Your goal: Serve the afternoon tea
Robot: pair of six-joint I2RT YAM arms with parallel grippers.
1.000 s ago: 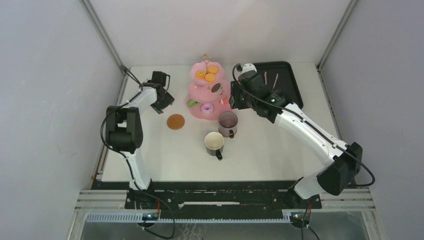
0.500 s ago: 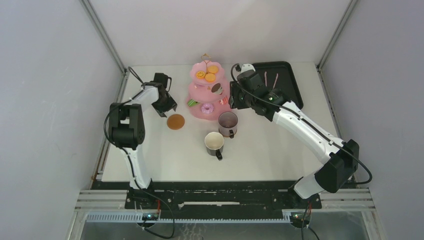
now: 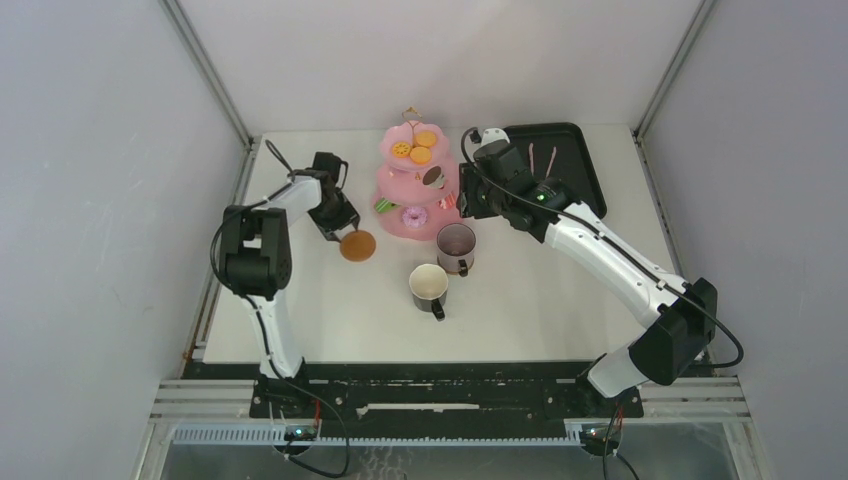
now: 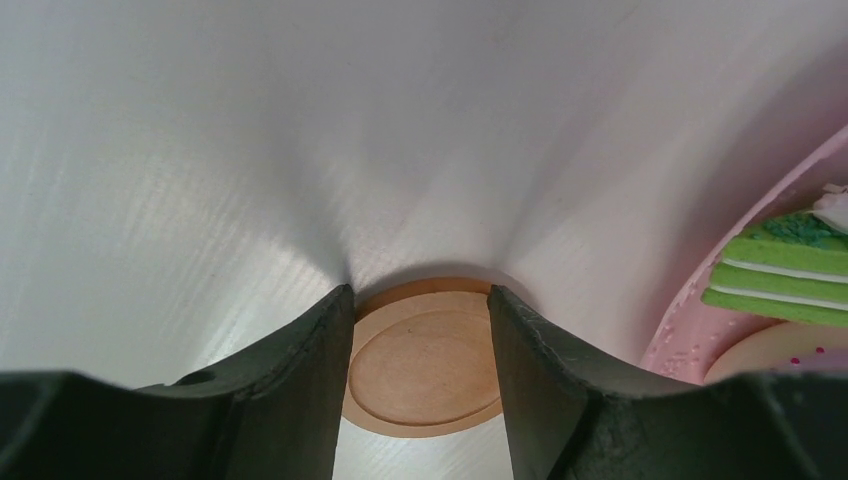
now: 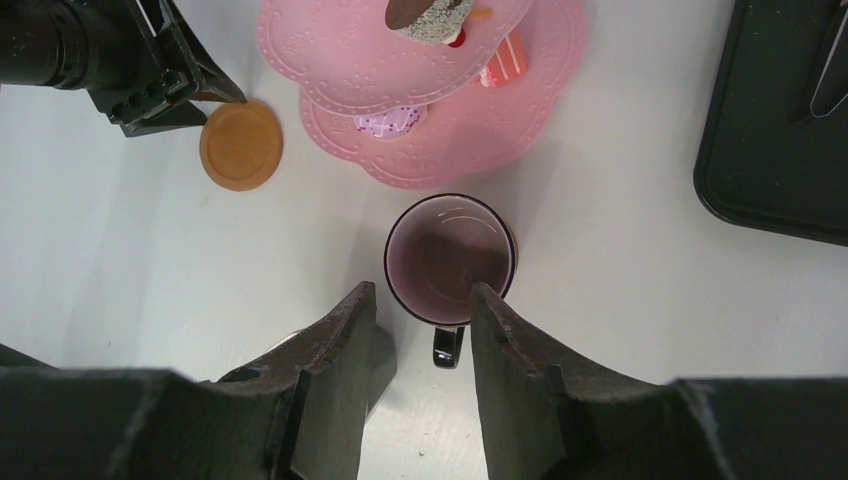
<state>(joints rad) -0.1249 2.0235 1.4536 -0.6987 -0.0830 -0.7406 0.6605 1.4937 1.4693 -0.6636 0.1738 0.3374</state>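
Though matte, round rimmed coaster (image 4: 425, 365)

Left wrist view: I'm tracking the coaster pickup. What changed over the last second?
The left gripper swung right and toward the near edge, reaching the coaster and closing its jaws on the edges, gripping it. The right gripper, mugs and cake stand stayed put.

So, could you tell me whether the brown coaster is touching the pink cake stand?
Apart. The right wrist view shows bare white table between the coaster and the bottom tier of the cake stand.
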